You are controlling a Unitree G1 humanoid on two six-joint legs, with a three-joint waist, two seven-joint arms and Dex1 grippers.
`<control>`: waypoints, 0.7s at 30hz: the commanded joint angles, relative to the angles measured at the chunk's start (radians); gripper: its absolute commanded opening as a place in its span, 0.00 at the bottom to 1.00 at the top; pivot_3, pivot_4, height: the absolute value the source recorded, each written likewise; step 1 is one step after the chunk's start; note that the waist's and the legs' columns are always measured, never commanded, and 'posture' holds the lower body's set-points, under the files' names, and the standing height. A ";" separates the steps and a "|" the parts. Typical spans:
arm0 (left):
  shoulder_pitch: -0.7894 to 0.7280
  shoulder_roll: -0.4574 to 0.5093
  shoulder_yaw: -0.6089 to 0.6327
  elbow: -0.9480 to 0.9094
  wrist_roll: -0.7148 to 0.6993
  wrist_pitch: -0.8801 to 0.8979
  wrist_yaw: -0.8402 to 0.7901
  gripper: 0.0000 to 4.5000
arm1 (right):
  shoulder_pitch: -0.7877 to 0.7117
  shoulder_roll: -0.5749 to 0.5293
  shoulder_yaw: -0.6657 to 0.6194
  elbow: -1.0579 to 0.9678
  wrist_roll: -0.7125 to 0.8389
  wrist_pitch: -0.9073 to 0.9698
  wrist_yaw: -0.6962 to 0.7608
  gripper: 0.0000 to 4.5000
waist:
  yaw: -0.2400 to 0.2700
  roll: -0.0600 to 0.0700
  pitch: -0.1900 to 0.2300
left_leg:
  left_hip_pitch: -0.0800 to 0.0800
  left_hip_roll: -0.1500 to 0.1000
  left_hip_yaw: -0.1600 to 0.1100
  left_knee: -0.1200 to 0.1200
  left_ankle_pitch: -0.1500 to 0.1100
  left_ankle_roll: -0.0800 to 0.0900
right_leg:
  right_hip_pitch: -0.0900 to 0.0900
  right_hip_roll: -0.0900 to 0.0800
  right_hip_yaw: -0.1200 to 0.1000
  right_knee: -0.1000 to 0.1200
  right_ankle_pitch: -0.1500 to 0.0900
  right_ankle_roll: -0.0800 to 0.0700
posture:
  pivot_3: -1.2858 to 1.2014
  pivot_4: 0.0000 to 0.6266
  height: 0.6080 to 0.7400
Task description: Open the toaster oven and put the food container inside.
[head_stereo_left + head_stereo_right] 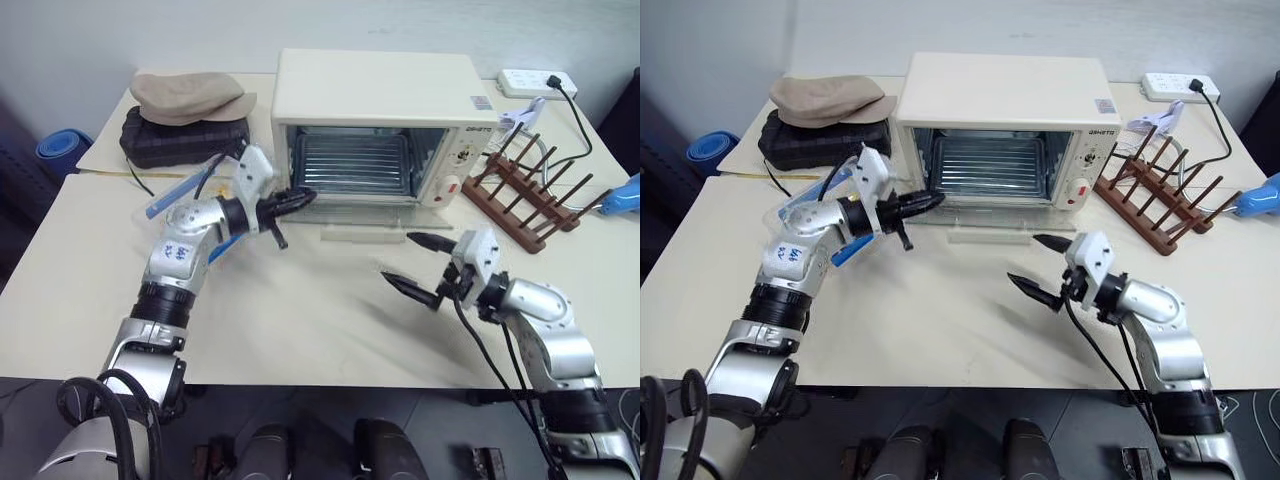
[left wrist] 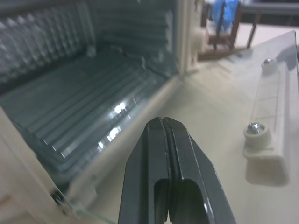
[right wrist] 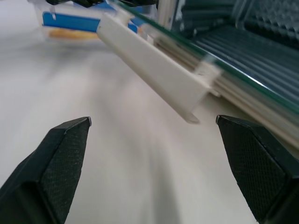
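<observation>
The cream-white toaster oven (image 1: 375, 95) stands at the back of the table with its glass door (image 1: 365, 213) only partly lowered and its white bar handle (image 3: 149, 70) toward me; the wire rack (image 2: 84, 107) inside is bare. My left gripper (image 1: 300, 197) is shut on nothing, level, its tips at the oven's front left corner. The food container (image 1: 800, 212), clear with blue clips, sits on the table behind my left forearm, partly hidden by it. My right gripper (image 1: 400, 258) hangs open just in front of the door handle, holding nothing.
A black case with a beige cap (image 1: 185, 120) sits left of the oven. To the oven's right stand a wooden peg rack (image 1: 525, 190), a white power strip (image 1: 530, 82) with a black cable, and a blue object (image 1: 625, 195) at the edge.
</observation>
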 commanded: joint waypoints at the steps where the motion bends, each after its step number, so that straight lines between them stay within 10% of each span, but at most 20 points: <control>1: 0.051 0.001 -0.019 -0.091 0.037 0.015 0.004 0.00 | 0.125 -0.035 -0.104 -0.062 0.026 -0.056 0.002 1.00 | 0.007 0.000 0.000 | 0.000 0.003 0.000 0.001 0.000 0.000 | 0.000 0.000 0.000 0.000 0.000 0.000 | 0.52 0.24 1.00; 13: 0.340 -0.010 0.077 -0.499 0.024 0.273 0.192 0.00 | 0.139 -0.025 -0.176 -0.116 0.139 -0.132 0.052 1.00 | -0.008 0.000 0.000 | 0.003 0.003 0.004 0.001 0.002 0.003 | 0.001 -0.003 0.004 0.000 0.002 0.003 | 0.52 0.24 1.00; 21: 0.725 0.029 0.651 -0.831 -0.301 0.575 0.364 0.45 | -0.051 0.118 -0.040 -0.171 0.240 -0.053 0.012 1.00 | -0.013 0.001 0.001 | 0.002 0.008 -0.003 0.000 0.001 -0.002 | 0.001 -0.007 0.005 0.000 0.001 0.001 | 0.52 0.24 1.00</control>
